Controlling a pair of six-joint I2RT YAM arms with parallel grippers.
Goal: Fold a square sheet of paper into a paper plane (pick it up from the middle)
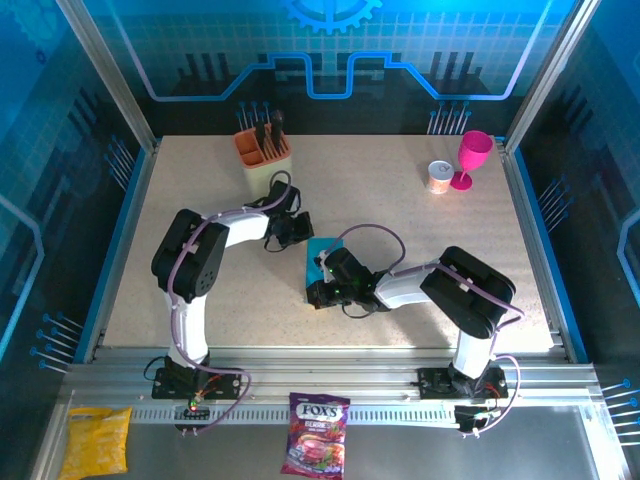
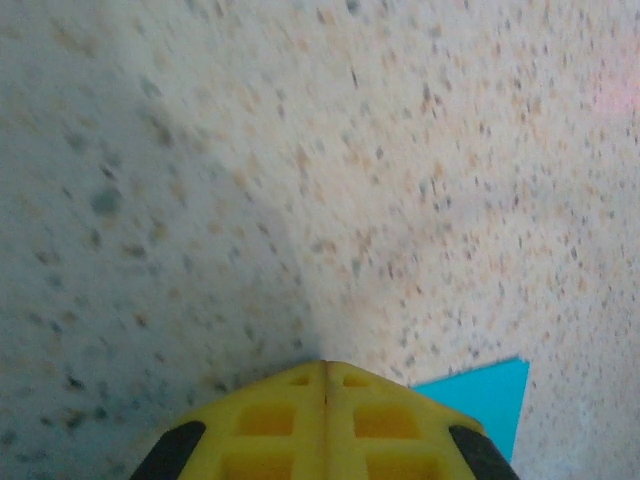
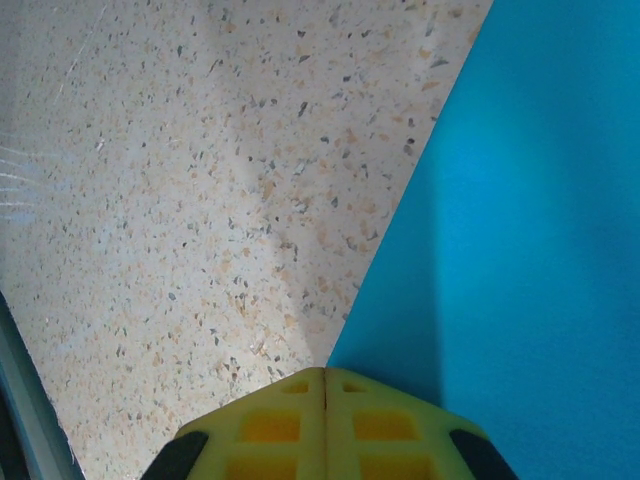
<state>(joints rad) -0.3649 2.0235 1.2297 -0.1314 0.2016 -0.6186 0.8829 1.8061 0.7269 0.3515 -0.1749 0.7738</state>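
The cyan-blue paper point(image 1: 318, 262) lies flat on the speckled table at mid-table, partly covered by both arms. My left gripper point(image 1: 303, 234) sits at the paper's far edge. In the left wrist view its yellow fingers point(image 2: 290, 420) are pressed together, and a corner of the paper point(image 2: 480, 398) shows just to their right. My right gripper point(image 1: 319, 292) is at the paper's near left edge. Its fingers point(image 3: 285, 425) are also shut, tips right at the border of the paper point(image 3: 530, 200). Nothing shows between either pair of jaws.
A beige and orange utensil holder point(image 1: 262, 155) stands at the back, left of centre. A pink goblet point(image 1: 472, 158) and a small can point(image 1: 439, 177) stand at the back right. A candy bag point(image 1: 317, 432) and a yellow packet point(image 1: 97, 440) lie in front of the arm bases.
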